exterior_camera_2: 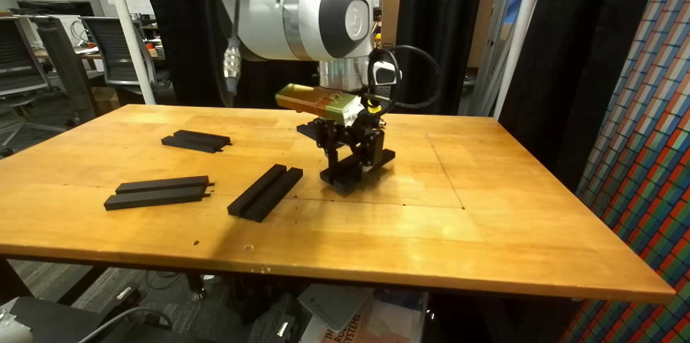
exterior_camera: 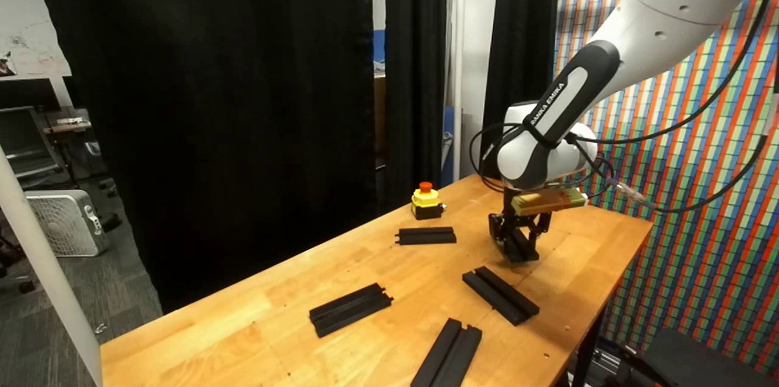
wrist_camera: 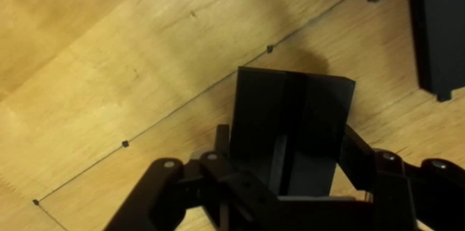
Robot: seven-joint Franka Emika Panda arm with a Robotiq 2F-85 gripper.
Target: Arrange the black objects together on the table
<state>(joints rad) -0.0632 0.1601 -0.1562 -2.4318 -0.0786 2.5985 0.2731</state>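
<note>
1. Table [exterior_camera_2: 485,246]: 4 loose bars [exterior_camera: 351,309], black, lie spread apart on it, not yet grouped.
2. Claw [wrist_camera: 287,140]: narrowed to a bar's width, gripping 1 held bar [wrist_camera: 265,104] by both long sides.
3. Held bar: near but apart from the closest loose bar [exterior_camera_2: 276,192]; contact with the table, I cannot tell. Gathering seems in hand; next likely calls for bringing it alongside, parallel, then releasing.

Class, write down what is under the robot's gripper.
Under the gripper, held in its jaws, is a grooved black bar. In the wrist view, the gripper hides one end; the table directly beneath the bar is covered.
</note>
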